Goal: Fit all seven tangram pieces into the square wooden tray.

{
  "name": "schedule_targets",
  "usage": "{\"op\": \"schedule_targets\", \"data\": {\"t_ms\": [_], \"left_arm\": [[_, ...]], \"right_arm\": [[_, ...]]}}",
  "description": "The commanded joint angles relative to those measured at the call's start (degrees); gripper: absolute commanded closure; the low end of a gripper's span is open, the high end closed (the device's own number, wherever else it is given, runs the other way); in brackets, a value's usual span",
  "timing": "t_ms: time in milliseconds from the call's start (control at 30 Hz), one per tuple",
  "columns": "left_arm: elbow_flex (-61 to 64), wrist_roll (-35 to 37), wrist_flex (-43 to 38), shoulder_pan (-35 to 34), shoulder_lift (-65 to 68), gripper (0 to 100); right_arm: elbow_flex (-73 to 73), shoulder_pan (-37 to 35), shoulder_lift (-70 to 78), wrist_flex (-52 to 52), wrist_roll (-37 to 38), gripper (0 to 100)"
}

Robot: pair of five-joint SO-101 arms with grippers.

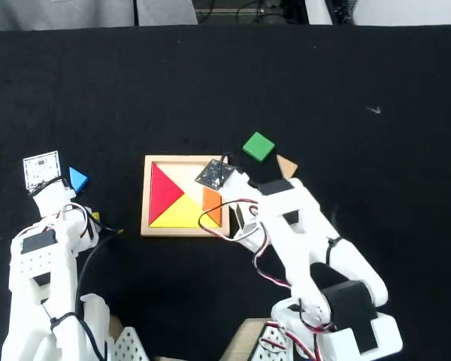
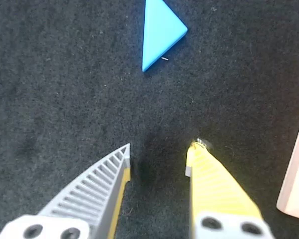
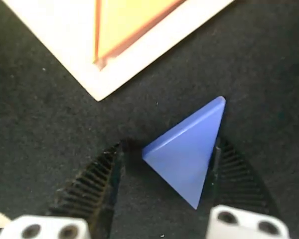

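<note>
Three pieces, red [image 1: 163, 192], yellow [image 1: 182, 214] and orange [image 1: 212, 200], lie in the wooden tray [image 3: 107, 79], whose corner sits just beyond my right gripper [image 3: 169, 145]. Its fingers stand apart around a violet-blue triangle [image 3: 187, 154], one pad against its edge, the other just beside its corner. My left gripper [image 2: 159, 149] is parted and empty, a light blue triangle [image 2: 159, 32] well ahead of its fingertips.
</note>
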Motion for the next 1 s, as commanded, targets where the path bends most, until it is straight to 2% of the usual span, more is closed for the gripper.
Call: {"op": "schedule_targets", "data": {"t_ms": [0,233,500,667,967], "left_arm": [[-0.2,0.2,-0.9,0.7,-1.1,81],[-0.2,0.2,-0.9,0.7,-1.1,81],[-0.2,0.2,-0.9,0.7,-1.1,81],[-0.2,0.2,-0.9,0.7,-1.1,81],[-0.2,0.2,-0.9,0.7,-1.1,81]], "right_arm": [[-0.1,1.2,-0.5,-0.9,0.6,73.0],[-1.1,1.2,-4.2,1.1,-1.6,73.0],[0.4,-2.9,-13.8,8.0,-2.5,73.0],[0.6,-2.8,-9.5,7.7,-2.5,73.0],[0.5,-2.7,0.0,0.6,-2.5,73.0]]}}
